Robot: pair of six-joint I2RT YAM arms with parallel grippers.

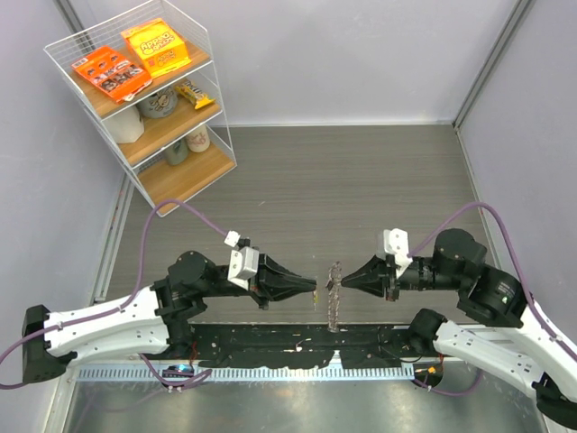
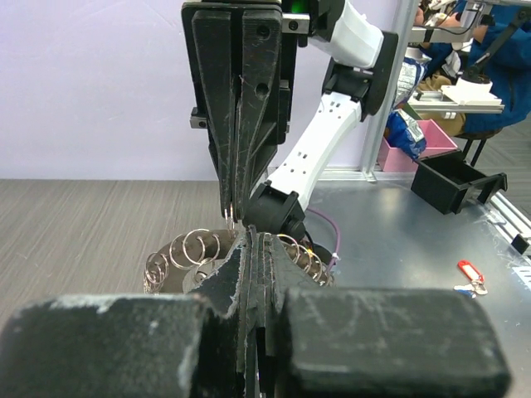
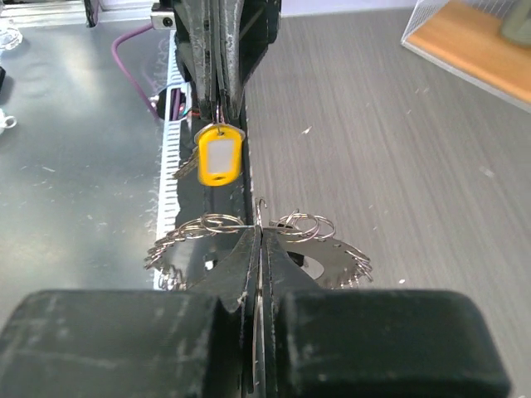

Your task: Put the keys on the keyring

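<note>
Right gripper first: its fingers are pressed flat together, and the tips pinch one of the little wire loops on the keyring, so the ring dangles off them in the air. It's a silvery loop, and its whole rim is crowded with small round wire coils that give it a jagged, chain-like edge. There's a flat metal plate in the middle. From overhead it shows edge-on as a thin vertical sliver.

The left gripper points straight at it from the other side, just beside the ring. I can't tell whether they touch. Its fingers are also squeezed together, and they clamp the tiny ring of the yellow key. That key hangs below the tips. It has a yellow head with a pale window, and a blurry silver blade pokes out to one side.

All of this hangs over the near edge of the table, about halfway along it, above the black strip there.

Further out, a red key tag lies on the metal surface. A shelf rack with orange snack boxes sits at the far left corner.
</note>
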